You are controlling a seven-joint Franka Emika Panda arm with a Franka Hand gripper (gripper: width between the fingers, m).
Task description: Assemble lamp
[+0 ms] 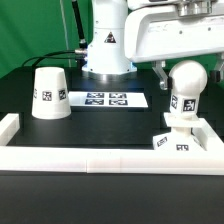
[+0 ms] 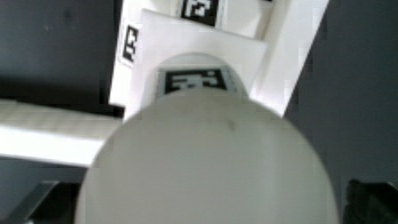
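Note:
The bulb [image 1: 186,80] stands upright with its tagged stem on the flat square base [image 1: 176,143] at the exterior view's right, close to the rail. My gripper [image 1: 186,74] hangs over it, jaws open, one finger on each side of the round head with a small gap on only one side. In the wrist view the bulb head [image 2: 210,150] fills most of the picture. The dark fingertips [image 2: 39,200] show at the edges, and my gripper [image 2: 210,208] holds nothing. The base [image 2: 178,50] shows beyond the head. The tapered shade [image 1: 48,93] stands mouth down at the exterior view's left, far from my gripper.
The marker board [image 1: 105,99] lies flat between the shade and the bulb, in front of the robot's pedestal [image 1: 106,50]. A white border rail [image 1: 100,161] runs along the front and turns up both sides of the black table.

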